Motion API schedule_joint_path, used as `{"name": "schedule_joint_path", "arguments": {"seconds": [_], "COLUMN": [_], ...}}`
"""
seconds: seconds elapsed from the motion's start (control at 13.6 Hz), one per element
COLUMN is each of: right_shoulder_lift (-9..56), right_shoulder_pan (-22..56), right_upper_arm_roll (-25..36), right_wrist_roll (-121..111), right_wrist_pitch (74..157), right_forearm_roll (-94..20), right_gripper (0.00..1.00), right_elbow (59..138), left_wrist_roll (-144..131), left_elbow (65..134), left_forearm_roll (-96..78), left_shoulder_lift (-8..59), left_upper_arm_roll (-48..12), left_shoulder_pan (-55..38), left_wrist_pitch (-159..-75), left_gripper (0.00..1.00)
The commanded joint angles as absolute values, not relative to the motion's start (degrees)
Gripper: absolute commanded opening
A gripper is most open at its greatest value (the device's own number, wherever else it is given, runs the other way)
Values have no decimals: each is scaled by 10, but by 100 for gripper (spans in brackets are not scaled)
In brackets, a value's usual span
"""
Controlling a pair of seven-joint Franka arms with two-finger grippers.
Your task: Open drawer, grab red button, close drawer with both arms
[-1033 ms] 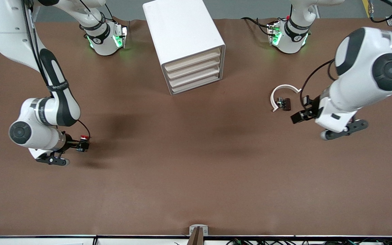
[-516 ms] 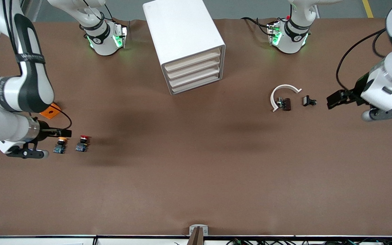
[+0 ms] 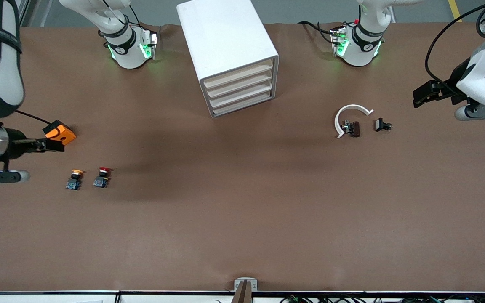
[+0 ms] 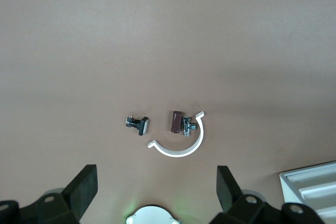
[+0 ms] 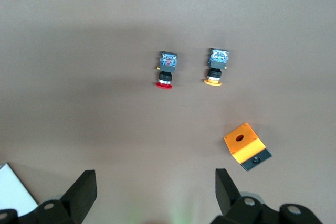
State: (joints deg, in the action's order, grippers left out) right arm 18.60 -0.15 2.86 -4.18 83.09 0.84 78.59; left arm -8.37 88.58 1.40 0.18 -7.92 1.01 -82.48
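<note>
The white cabinet [image 3: 225, 38] stands at the middle of the table between the arms' bases. Its lowest drawer [image 3: 242, 105] is shut, like the three above it. The red-capped button [image 3: 101, 176] lies on the table toward the right arm's end, and shows in the right wrist view [image 5: 167, 69]. My right gripper [image 3: 55, 145] hangs open and empty over the table beside the orange cube; its jaws stand wide apart in its wrist view [image 5: 156, 190]. My left gripper [image 3: 423, 94] is open and empty, raised at the left arm's end of the table, wide open in its wrist view [image 4: 156, 190].
An orange-capped button [image 3: 74, 179] lies beside the red one. An orange cube [image 3: 60, 132] with a hole lies farther from the camera than both. Toward the left arm's end lie a white C-shaped ring [image 3: 350, 113], a brown piece [image 3: 353, 128] and a small black piece [image 3: 381, 125].
The right gripper drew back from the red button, which stays on the table, and rose toward its end of the table. The left gripper drew away from the small black piece.
</note>
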Motion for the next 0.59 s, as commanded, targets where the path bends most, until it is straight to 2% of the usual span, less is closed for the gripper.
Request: {"name": "schedule_joint_path", "arguments": {"seconds": [0.0, 0.15, 0.52], "right_shoulder_lift": [134, 113, 110], "right_shoulder_pan": [-14, -14, -20], "right_upper_arm_roll": [26, 25, 26], "right_wrist_roll": [-53, -54, -58], "right_wrist_pitch": [808, 807, 807], "right_forearm_roll": [-3, -2, -1], "right_gripper": [100, 100, 100], "right_elbow": [790, 792, 795], "left_wrist_roll": [-35, -35, -39], "left_elbow": [896, 902, 903], "left_forearm_roll": [5, 6, 7], "left_shoulder_lift": [-28, -53, -61], "left_upper_arm_roll": [-65, -53, -59], "left_shoulder_pan": [10, -1, -4], "left_wrist_pitch": [-812, -813, -799], "left_gripper": [100, 100, 100]}}
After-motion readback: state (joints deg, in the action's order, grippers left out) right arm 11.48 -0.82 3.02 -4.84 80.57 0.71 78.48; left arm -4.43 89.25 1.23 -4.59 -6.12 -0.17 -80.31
